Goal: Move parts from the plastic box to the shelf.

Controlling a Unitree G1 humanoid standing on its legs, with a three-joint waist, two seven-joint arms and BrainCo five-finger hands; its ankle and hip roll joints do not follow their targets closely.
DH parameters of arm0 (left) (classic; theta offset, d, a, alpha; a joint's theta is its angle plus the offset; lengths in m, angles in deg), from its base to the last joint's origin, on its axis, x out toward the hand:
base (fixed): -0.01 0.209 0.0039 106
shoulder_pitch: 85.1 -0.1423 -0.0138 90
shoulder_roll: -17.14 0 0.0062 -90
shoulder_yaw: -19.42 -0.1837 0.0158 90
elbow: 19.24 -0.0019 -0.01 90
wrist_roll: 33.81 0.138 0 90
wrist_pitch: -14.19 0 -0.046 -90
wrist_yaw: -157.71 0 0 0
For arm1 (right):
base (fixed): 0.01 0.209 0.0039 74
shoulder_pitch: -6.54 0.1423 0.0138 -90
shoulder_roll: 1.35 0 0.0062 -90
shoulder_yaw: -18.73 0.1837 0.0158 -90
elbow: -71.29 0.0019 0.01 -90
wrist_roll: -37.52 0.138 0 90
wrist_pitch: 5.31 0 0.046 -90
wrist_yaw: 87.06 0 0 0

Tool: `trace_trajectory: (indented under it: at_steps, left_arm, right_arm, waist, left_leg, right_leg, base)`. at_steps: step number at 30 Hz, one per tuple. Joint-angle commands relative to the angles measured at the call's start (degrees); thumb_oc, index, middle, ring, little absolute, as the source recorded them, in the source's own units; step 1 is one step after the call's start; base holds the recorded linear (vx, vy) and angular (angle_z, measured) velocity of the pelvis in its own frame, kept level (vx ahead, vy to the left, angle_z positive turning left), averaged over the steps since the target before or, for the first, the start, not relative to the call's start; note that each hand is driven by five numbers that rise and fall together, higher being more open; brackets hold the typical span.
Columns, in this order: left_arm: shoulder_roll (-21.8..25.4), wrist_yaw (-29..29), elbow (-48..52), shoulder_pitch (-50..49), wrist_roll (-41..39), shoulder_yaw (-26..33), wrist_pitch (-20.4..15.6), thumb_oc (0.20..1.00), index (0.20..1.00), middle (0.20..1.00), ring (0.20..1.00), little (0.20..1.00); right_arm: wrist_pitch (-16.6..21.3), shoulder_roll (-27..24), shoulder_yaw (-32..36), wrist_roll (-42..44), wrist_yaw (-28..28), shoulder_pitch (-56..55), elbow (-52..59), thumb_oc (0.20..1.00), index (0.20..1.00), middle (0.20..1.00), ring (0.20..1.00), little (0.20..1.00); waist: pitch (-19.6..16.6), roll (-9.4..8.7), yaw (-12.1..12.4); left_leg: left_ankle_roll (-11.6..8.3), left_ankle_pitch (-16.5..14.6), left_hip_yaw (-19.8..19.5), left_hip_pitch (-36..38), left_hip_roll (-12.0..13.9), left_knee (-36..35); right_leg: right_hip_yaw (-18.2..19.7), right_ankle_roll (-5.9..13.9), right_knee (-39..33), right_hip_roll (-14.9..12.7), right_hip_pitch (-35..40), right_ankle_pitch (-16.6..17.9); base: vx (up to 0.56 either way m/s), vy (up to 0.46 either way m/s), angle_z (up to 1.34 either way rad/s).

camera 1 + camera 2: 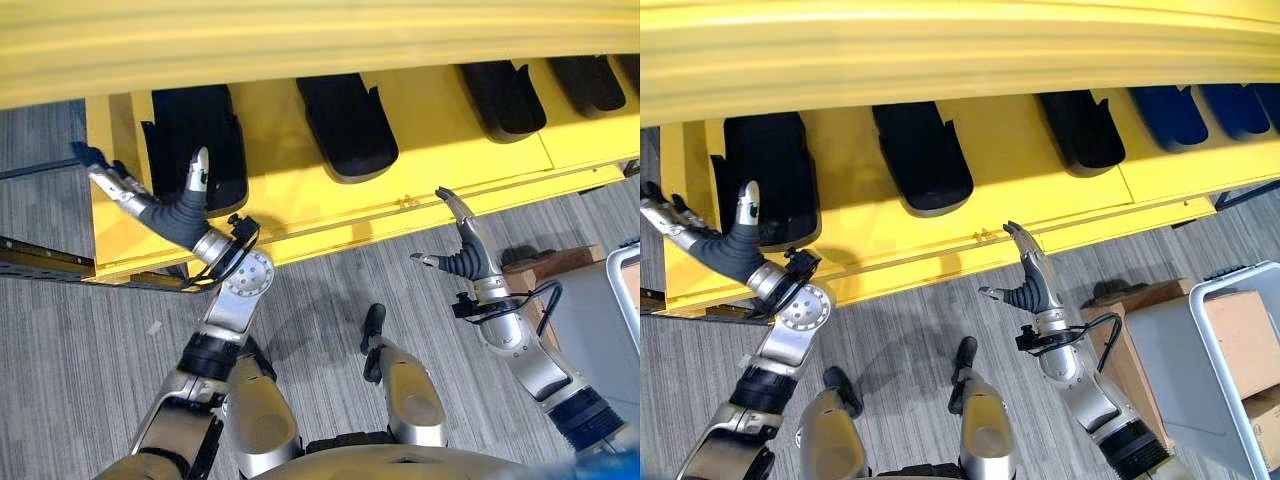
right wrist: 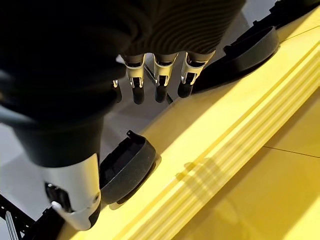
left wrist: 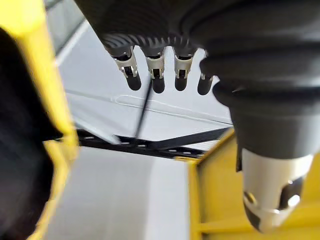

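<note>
While black parts (image 1: 345,125) lay in a row on the yellow shelf (image 1: 290,205), the left robot hand (image 1: 165,205) moved open at its corner, and the right robot hand (image 1: 462,250) hovered open, empty, beside the front edge.

left hand (image 1: 165,207) raised, fingers straight, right hand (image 1: 463,258) raised, fingers spread

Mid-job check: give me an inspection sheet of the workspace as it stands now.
Surface: yellow shelf, its deck partly bare.
Job's things: black parts lie in a row along the shelf; plastic box stands on the floor at the robot's right, holding cardboard boxes.
Clutter: brown cardboard piece beside the box.
Hands: left hand open at the leftmost part; right hand open, empty, before the shelf edge.
Cables: black ones loop at both robot wrists.
Surroundings: grey carpet floor.
</note>
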Motion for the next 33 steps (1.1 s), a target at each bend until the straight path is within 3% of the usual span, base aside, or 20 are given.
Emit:
trace_trajectory:
  at_steps: [1,10,14,21,29,33]
  left_arm:
    - [2.96,-4.27,5.13,-2.98,1.07,1.75,-1.36,1.0,1.0,1.0,1.0,1.0]
    - [6.76,-22.08,11.08,-18.94,-8.87,6.28,-1.66,1.0,1.0,1.0,1.0,1.0]
    - [7.73,-38.2,12.74,-27.15,-18.26,8.67,1.21,1.0,1.0,1.0,1.0,1.0]
    - [10.03,-58.76,13.36,-34.12,-22.58,9.92,6.51,1.0,1.0,1.0,1.0,1.0]
    - [13.35,-67.02,10.64,-37.92,-22.28,9.84,10.06,1.0,1.0,1.0,1.0,1.0]
    - [13.33,-67.09,10.64,-37.96,-22.31,9.9,10.08,1.0,1.0,1.0,1.0,1.0]
  right_arm:
    - [2.71,-2.4,3.5,-2.45,-0.37,-0.85,6.49,1.0,1.0,1.0,1.0,1.0]
    - [3.61,-5.37,8.32,-3.06,0.07,-5.07,8.76,1.0,1.0,1.0,1.0,1.0]
    - [3.93,-6.98,10.36,-3.27,2.17,-6.53,9.16,1.0,1.0,1.0,1.0,1.0]
    - [3.5,-10.78,12.9,-3.5,8.5,-5.04,8.71,1.0,1.0,1.0,1.0,1.0]
    - [2.9,-15.12,12.32,-3.22,14.92,-2.75,7.12,1.0,1.0,1.0,1.0,1.0]
    - [2.92,-15.11,12.23,-3.23,14.93,-2.67,7.07,1.0,1.0,1.0,1.0,1.0]
  waist:
    - [-1.22,1.37,1.49]
    - [-2.62,2.93,4.69]
    - [-4.09,3.64,6.53]
    - [-6.74,4.65,8.32]
    - [-9.94,5.79,8.23]
    - [-9.96,5.78,8.21]
  left_leg:
    - [1.58,2.15,-0.61,2.46,-4.46,-6.16]
    - [0.01,4.74,-0.44,4.96,-3.99,-10.42]
    - [-0.58,6.22,-0.86,6.32,-3.51,-12.38]
    - [-1.3,8.21,-1.75,8.18,-2.34,-14.94]
    - [-2.56,11.21,-2.15,10.15,-0.71,-17.01]
    - [-2.59,11.29,-2.11,10.21,-0.7,-17.11]
  right_leg:
    - [-0.86,3.18,7.4,0.0,3.97,-10.67]
    - [-4.45,2.12,6.79,-0.25,6.48,-12.31]
    - [-6.1,1.48,7.3,-0.45,7.45,-13.13]
    - [-7.26,0.62,8.08,-0.24,8.42,-14.03]
    - [-6.19,0.14,7.46,0.59,9.76,-14.4]
    - [-6.17,0.12,7.41,0.63,9.77,-14.37]
  base:
    - [0.03,-0.05,0.06]
    - [0.01,-0.061,0.11]
    - [0.03,-0.065,0.11]
    - [0.03,-0.049,0.08]
    - [0.04,-0.008,-0.01]
    - [0.02,0.013,-0.07]
